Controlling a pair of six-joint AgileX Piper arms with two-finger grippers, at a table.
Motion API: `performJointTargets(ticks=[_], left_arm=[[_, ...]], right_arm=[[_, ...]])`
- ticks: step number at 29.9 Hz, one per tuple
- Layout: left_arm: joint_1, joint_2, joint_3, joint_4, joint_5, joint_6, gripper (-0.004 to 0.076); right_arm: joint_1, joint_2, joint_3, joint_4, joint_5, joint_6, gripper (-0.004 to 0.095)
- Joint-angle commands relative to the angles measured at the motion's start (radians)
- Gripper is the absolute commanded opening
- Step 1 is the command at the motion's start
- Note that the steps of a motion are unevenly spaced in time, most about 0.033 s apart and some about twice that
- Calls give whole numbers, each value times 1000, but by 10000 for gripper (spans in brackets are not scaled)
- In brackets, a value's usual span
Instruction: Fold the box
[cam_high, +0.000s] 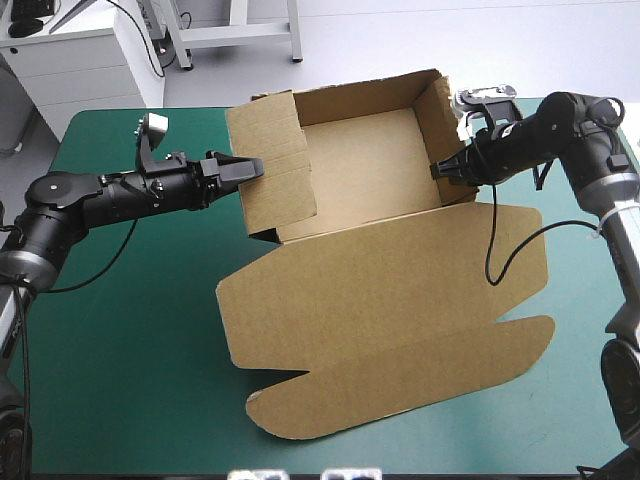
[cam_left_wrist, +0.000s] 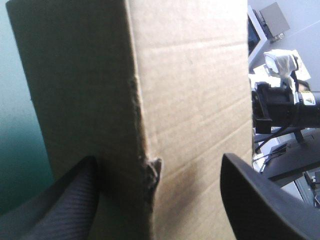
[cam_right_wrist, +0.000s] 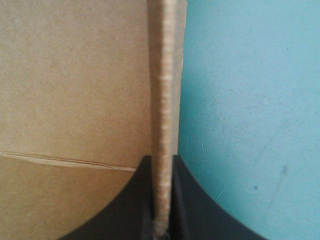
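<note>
The brown box (cam_high: 370, 290) stands in the table's middle as an open tray with its walls raised, its lid flat toward the front edge. My left gripper (cam_high: 250, 168) is at the outside of the left wall and is open. In the left wrist view (cam_left_wrist: 157, 167) its black fingers (cam_left_wrist: 65, 205) straddle that wall's upright corner (cam_left_wrist: 142, 100). My right gripper (cam_high: 441, 170) is shut on the right wall's edge. In the right wrist view (cam_right_wrist: 161, 167) the board's edge (cam_right_wrist: 162, 100) runs up between its closed fingers.
The teal-green cover (cam_high: 130, 330) shows around the box, widest at the left and front left. The lid's rounded flaps (cam_high: 500, 350) reach toward the table's front right. My right arm (cam_left_wrist: 285, 102) shows beyond the box in the left wrist view.
</note>
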Motion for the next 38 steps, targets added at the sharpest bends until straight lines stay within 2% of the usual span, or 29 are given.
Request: performJointTargets(ticks=[1,6,10,14,18,25,31,38], left_arm=[[-29,-50,-39,60,-17,-111,491],[-170,-52,-142,392,-88,-351,491],[-306,-52,-264,689,-148,-641,491],[-412,-49,-330,1036,-110,-899,491],[-473,-47,-330,1206,-78,-1084,491],[-484,-47,-330,1216,-91,-1190,482],[-484,-29,-330,1216,-101,-1225,419],[-484,1,-330,1183,-99,-1226,417]], right_arm=[[3,-43,-31,37,-35,-3,-16],[23,-43,-46,12,-39,1,-16],[77,-43,-81,-80,-39,50,-16],[94,-43,-120,-93,-39,72,-16],[96,-43,-163,-87,-14,75,-16],[114,-44,-197,-85,14,79,-16],[155,-44,-218,-97,14,91,-16],[204,-44,-218,-164,14,115,-16]])
